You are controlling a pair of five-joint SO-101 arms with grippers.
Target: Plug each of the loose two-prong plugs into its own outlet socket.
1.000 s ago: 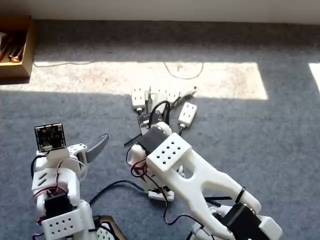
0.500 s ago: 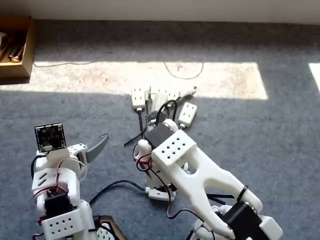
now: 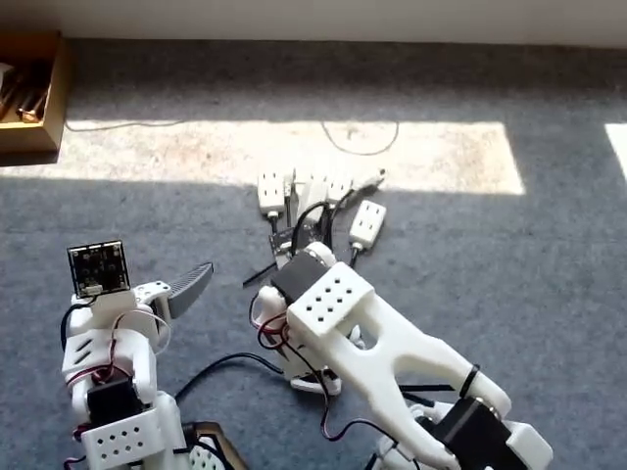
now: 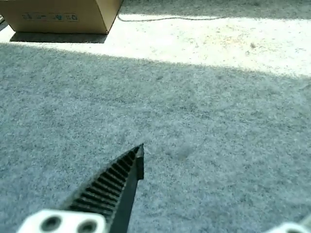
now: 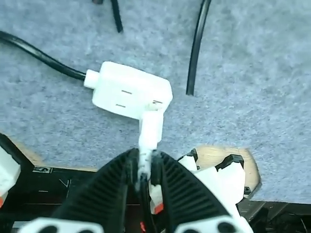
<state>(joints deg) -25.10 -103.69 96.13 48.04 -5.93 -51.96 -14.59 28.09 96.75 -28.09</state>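
White plug (image 5: 150, 128): small, narrow, rectangular body, held end-on. Its far end touches the edge of the outlet block near one corner. The prongs are hidden, so I cannot tell whether they sit in a socket.
Outlet block (image 5: 127, 90): white with rounded corners, lying flat on the carpet, with pairs of thin slots on its upper face. In the high view it lies under the right arm, near the bottom centre.
Black cord (image 5: 39, 56): thick, leaves the block's end opposite the plug and curves away over the carpet.
Right gripper (image 5: 143, 158): its black ridged fingers (image 5: 109, 187) are pressed together on the rear of the white plug, with only the plug's width between them.
Left gripper (image 3: 196, 279): hovers over bare carpet at the lower left, well apart from the block. It is wide open, and nothing is seen in it.
Other sockets: a cluster of white pieces (image 3: 299, 188) at the edge of the sunlit band, with one separate white block (image 3: 367, 223) just beside it.
Carpet (image 3: 509, 274): grey-blue and short-piled.
Cardboard box (image 4: 58, 14): on the carpet ahead of the left gripper, far off.
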